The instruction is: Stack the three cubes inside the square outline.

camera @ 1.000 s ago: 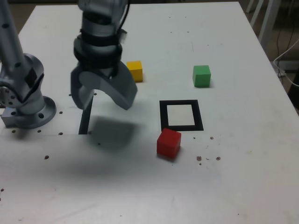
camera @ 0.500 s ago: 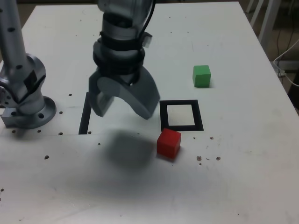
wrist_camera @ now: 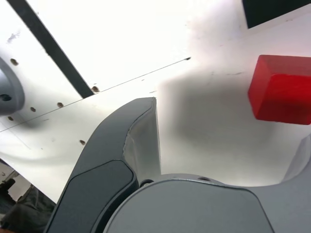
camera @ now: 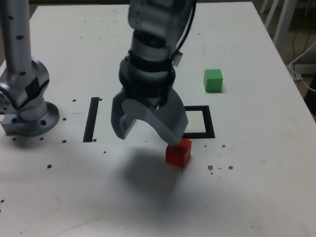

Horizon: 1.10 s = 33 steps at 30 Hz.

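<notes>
Exterior view, left to right. Arm base [camera: 32, 118] at the far left, then the straight black tape strip [camera: 91, 119], lying alone on the tabletop [camera: 59, 173]. Claw [camera: 148, 138] next, raised over the table, jaws spread wide, nothing gripped.

Red cube [camera: 178, 154]: on the table, just to the exterior view's right of the claw's middle and a little nearer the camera. One jaw overlaps its upper corner in this view; contact unlikely, as the wrist view shows bare table between the jaws and the cube off to one side, towards the jaw cut by the frame edge. Cube has no long axis; its faces look turned relative to the outline. Single arm, so no choice of hand.

Square tape outline [camera: 210, 121]: just beyond the red cube, partly covered by the claw; visible white centre bare. Green cube [camera: 213, 81]: farther back, outside the outline. Yellow cube: not visible.

Judgement: stack not started; centre over red, align jaws with its faces, then lower.
</notes>
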Each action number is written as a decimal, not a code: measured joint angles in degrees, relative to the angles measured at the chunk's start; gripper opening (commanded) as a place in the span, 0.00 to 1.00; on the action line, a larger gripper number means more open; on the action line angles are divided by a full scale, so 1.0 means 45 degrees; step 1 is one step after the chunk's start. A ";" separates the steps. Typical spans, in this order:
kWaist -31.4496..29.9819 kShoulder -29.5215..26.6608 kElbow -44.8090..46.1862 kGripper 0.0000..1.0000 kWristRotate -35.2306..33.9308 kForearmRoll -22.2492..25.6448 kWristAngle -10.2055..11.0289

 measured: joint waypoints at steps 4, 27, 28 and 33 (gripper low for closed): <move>-0.0024 0.0311 -0.0203 1.00 0.0022 -0.0151 0.0060; -0.0103 0.1757 -0.0909 0.91 0.0079 -0.1014 -0.0004; -0.0103 0.1818 -0.0931 0.90 0.0080 -0.1016 -0.0015; -0.0103 0.2034 -0.1022 0.77 0.0080 -0.1025 -0.0030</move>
